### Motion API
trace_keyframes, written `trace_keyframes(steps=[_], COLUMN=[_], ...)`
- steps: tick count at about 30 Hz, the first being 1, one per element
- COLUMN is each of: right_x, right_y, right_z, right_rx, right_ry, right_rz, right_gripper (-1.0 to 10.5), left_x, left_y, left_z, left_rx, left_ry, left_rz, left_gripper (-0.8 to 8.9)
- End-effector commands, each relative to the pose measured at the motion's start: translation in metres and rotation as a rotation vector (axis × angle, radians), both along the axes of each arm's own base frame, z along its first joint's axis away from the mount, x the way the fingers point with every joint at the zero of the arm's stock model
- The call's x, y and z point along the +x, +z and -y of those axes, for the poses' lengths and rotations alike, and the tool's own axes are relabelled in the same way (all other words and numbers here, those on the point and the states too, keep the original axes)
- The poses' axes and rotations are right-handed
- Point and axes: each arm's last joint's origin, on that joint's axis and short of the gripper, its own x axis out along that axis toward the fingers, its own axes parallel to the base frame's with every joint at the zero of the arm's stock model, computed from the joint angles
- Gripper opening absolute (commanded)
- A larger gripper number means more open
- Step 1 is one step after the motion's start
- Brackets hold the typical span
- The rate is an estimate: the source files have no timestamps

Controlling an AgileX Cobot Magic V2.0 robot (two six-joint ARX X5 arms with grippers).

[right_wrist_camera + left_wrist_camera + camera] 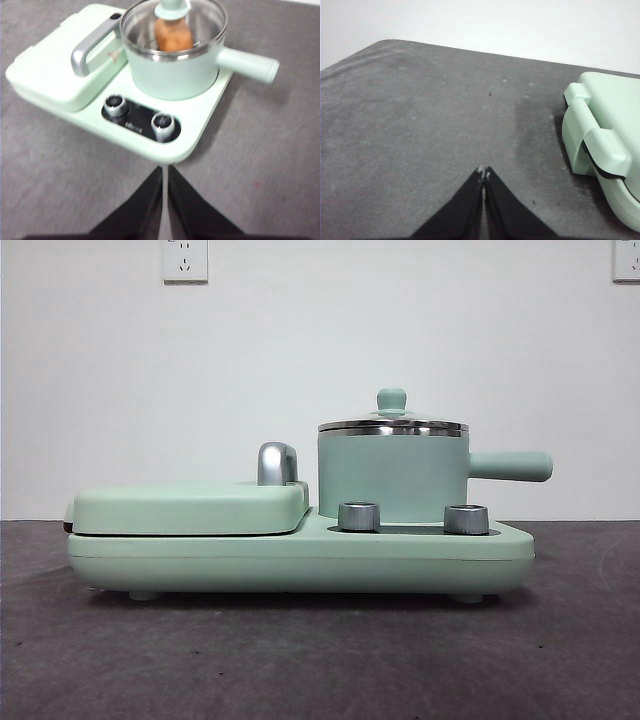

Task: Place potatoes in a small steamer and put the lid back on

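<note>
While shut — both tools (484,173) (165,172) empty.

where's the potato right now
The potato is inside the small steamer, seen through the glass lid in the right wrist view. The steamer sits on the cooker base, beside the flat griddle cover.

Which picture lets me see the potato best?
The right wrist view. It looks down through the glass lid into the green pot, so the orange-brown potato shows inside. The front view shows only the pot's side, so the potato is hidden. The left wrist view shows no pot or potato.
</note>
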Motion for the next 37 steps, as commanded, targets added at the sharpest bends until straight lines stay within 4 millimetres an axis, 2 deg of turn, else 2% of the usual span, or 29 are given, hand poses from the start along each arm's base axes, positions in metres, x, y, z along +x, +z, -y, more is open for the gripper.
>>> trace_keyframes(steps=[1, 4, 9, 12, 15, 17, 37], right_x=[0.001, 0.0, 0.004, 0.007, 0.009, 0.008, 0.006], right_y=[0.001, -0.025, -0.097, -0.126, -0.145, -0.152, -0.15], right_z=[0.002, 0.008, 0.021, 0.026, 0.03, 0.031, 0.032], right_rx=[-0.055, -0.106, -0.082, -0.07, -0.066, -0.063, -0.057], right_ry=[-0.025, -0.112, -0.272, -0.33, -0.372, -0.384, -0.397], right_rz=[0.067, 0.119, 0.226, 0.279, 0.326, 0.344, 0.369], right_gripper=[0.1, 0.1, 0.1, 0.1, 0.1, 0.1, 0.1], left_x=[0.001, 0.001, 0.001, 0.001, 0.001, 0.001, 0.001], left_y=[-0.005, -0.005, -0.005, -0.005, -0.005, -0.005, -0.005], left_z=[0.0, 0.0, 0.0, 0.0, 0.0, 0.0, 0.0], left_rx=[-0.004, -0.004, -0.004, -0.004, -0.004, -0.004, -0.004], left_ry=[-0.002, -0.002, -0.002, -0.002, -0.002, -0.002, -0.002], left_rz=[-0.002, -0.001, -0.002, -0.002, -0.002, -0.002, -0.002], left_gripper=[0.06, 0.06, 0.06, 0.06, 0.06, 0.06, 0.06])
